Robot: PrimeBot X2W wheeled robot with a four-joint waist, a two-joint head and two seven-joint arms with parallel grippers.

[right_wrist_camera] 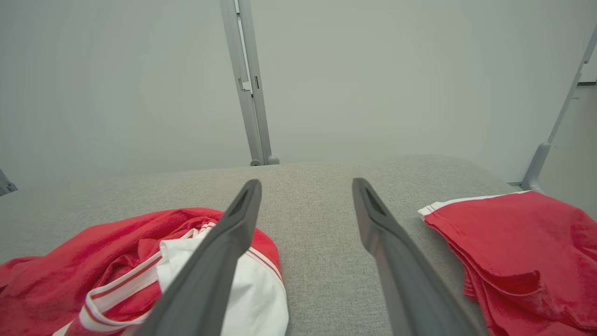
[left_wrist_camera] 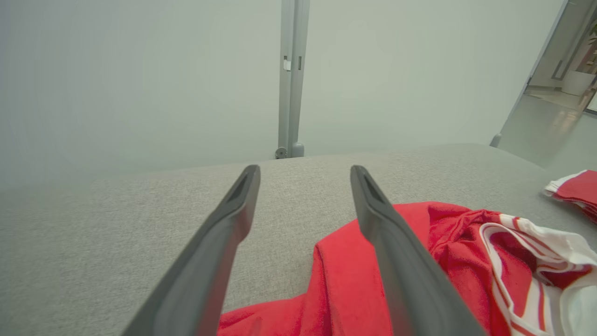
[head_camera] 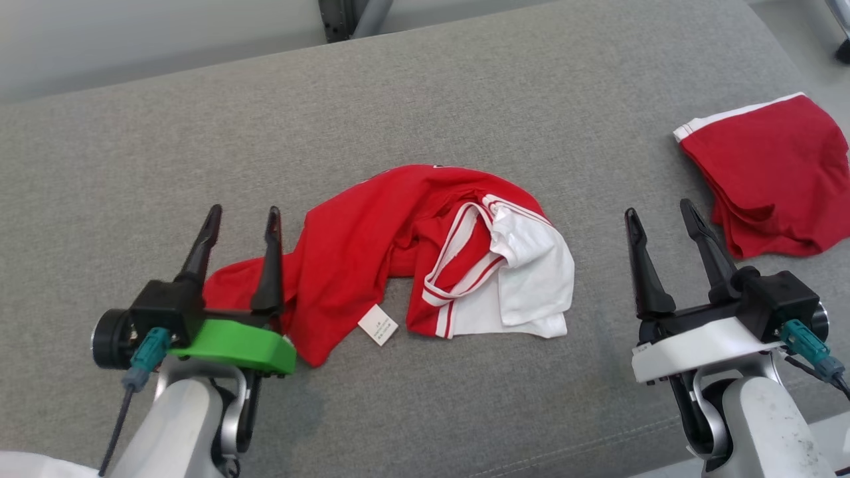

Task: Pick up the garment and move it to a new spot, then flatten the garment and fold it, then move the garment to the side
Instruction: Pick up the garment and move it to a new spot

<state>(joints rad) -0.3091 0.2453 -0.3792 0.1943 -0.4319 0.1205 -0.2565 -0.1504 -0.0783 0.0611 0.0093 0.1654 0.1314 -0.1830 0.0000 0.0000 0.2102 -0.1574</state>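
A crumpled red garment (head_camera: 372, 245) with white panels and striped trim lies in a heap on the grey cushion (head_camera: 425, 113), a white label showing at its front edge. The same garment (left_wrist_camera: 447, 242) fills the lower right of the left wrist view and the garment (right_wrist_camera: 93, 261) sits at lower left in the right wrist view. My left gripper (head_camera: 242, 219) is open, hovering over the garment's left end with nothing between its fingers. My right gripper (head_camera: 661, 216) is open over bare cushion, right of the heap.
A second red garment (head_camera: 770, 172), folded with a white band, lies at the cushion's right end, seen also as the folded garment (right_wrist_camera: 522, 252). A metal post (left_wrist_camera: 291, 79) stands behind the cushion against a pale wall. The cushion's front edge runs below my arms.
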